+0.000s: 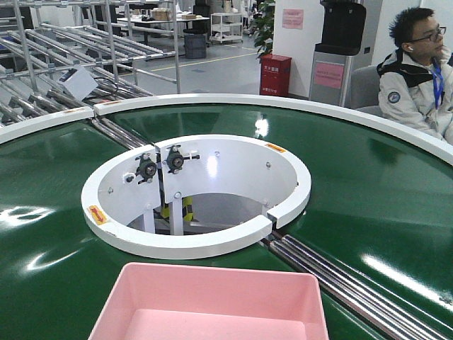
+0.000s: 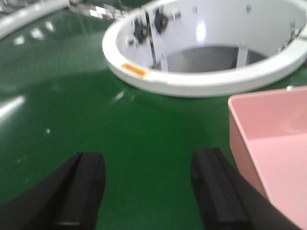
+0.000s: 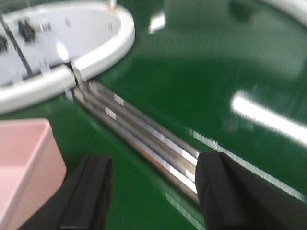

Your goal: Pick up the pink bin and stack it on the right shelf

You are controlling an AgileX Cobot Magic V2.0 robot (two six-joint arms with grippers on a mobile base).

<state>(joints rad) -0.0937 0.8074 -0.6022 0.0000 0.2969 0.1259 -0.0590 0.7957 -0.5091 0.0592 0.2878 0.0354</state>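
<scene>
Smooth, matt pink plastic is seen on the pink bin (image 1: 212, 301); beyond it, glossy green belt (image 1: 368, 191) is shown, with shiny metal rollers (image 3: 144, 139) alongside and a smooth white ring (image 1: 198, 195).

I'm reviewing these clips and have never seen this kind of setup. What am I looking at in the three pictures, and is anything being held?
This is a two-armed robot facing a green conveyor belt that runs around a white ring. The wide picture looks forward from the robot; a seated man is in the background. The other two come from cameras on the wrists. The dark shapes at their bottom edges are the fingers of the left gripper and the right gripper, both spread open and holding nothing. A pink bin sits on the belt, between the two grippers, not yet grasped. Metal rails cross the belt on the right.
</scene>
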